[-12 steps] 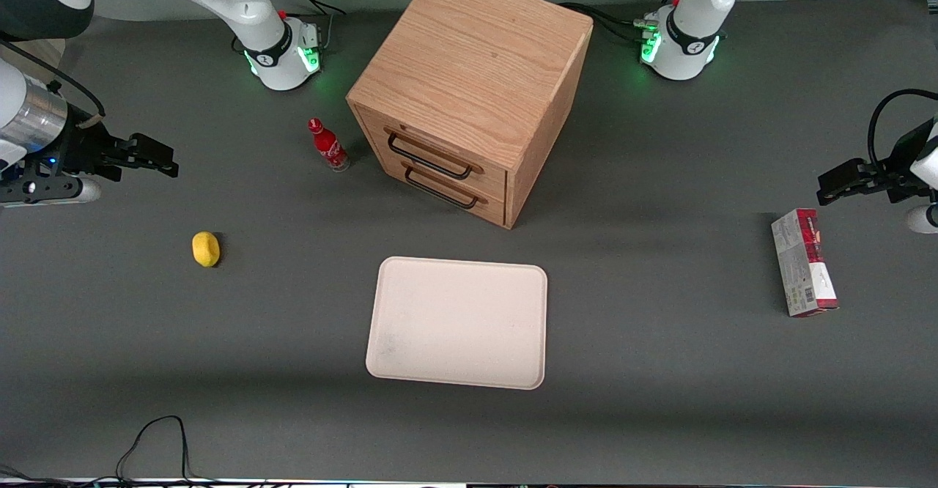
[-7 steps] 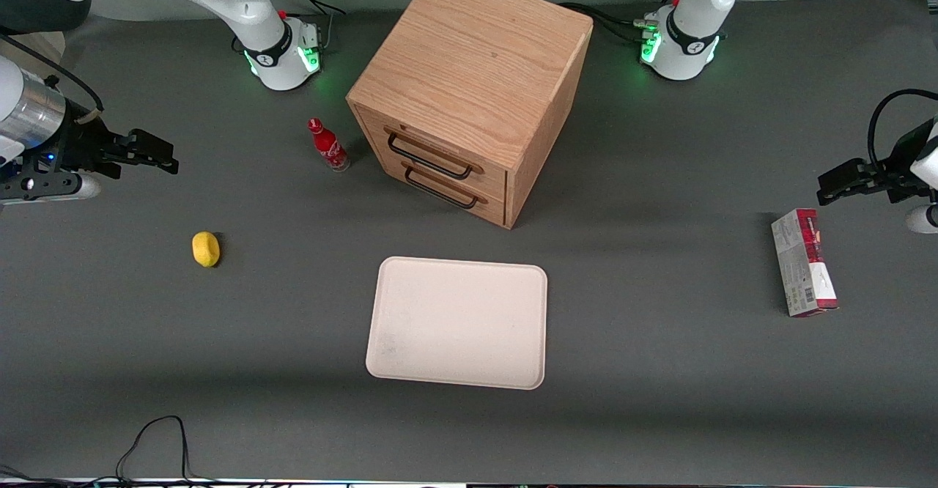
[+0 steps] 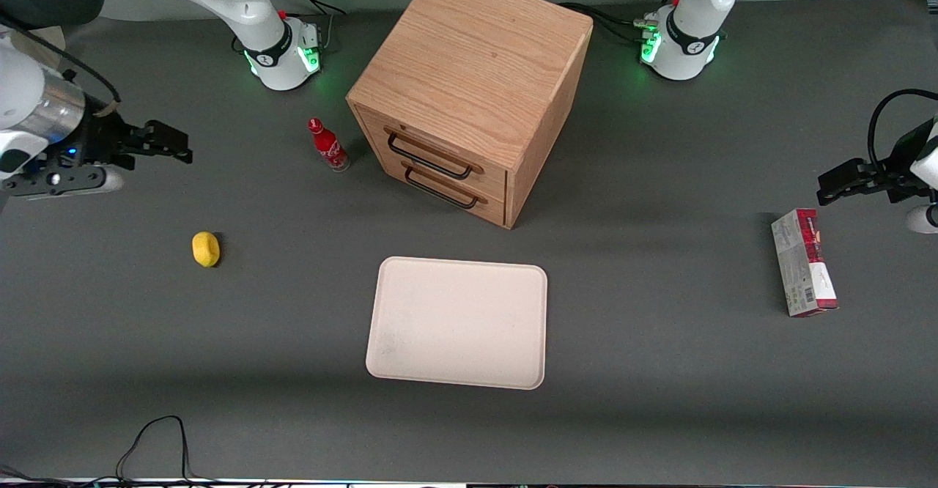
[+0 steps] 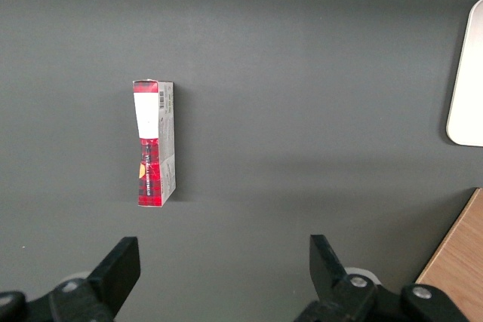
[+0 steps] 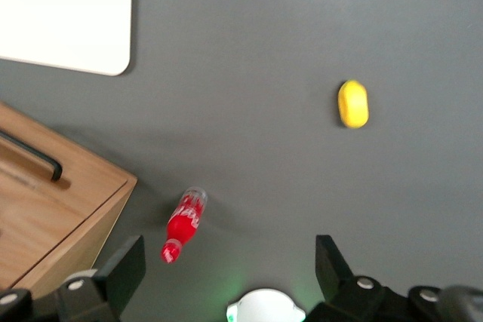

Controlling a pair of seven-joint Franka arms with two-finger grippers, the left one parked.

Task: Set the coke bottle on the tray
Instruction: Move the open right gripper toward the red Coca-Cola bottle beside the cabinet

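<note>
Gripper point(image 3: 179, 152) shifted toward coke bottle point(image 3: 327, 145) | fingers point(image 5: 123, 271) apart | tray point(image 3: 458, 322) bare

I see white curly writing on the red label of the coke bottle point(image 3: 329, 146), but it is too small for me to read. The red-and-white carton point(image 3: 804, 261) has a black barcode near one end and tiny print I cannot make out. My gripper point(image 3: 173, 149) has no words on it.
</note>
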